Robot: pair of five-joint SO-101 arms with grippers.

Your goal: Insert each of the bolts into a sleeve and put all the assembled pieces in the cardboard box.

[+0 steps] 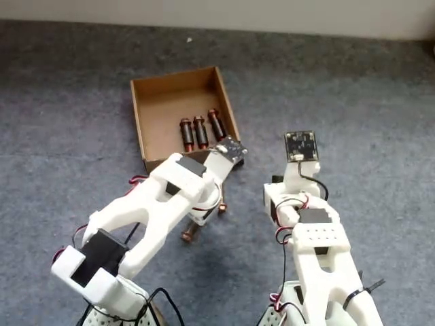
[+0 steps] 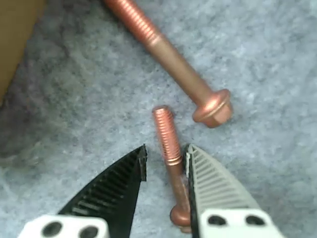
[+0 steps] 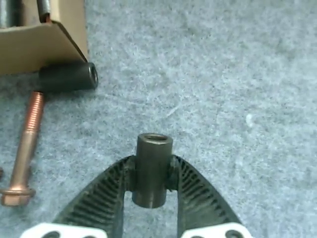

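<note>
The left gripper [image 2: 167, 151] is released, its jaws astride a copper bolt [image 2: 167, 139] lying on the grey worktop [image 2: 74, 99]. A 2nd bolt [image 2: 173, 54] lies just beyond. The bolt is judged rigid, light and smooth: grasp it at mid-shank. The right gripper [image 3: 151, 161] is clenched on 1 dark sleeve [image 3: 153, 146], open end outward. The cardboard box [image 1: 139, 115] holds 3 assembled pieces [image 1: 200, 132].

One overhead, two close wrist views

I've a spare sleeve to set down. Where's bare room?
Carpet left of the cardboard box and right of the right end effector; also the box's far half. Crowded before the box: bolts, a loose sleeve, the left end effector.
</note>
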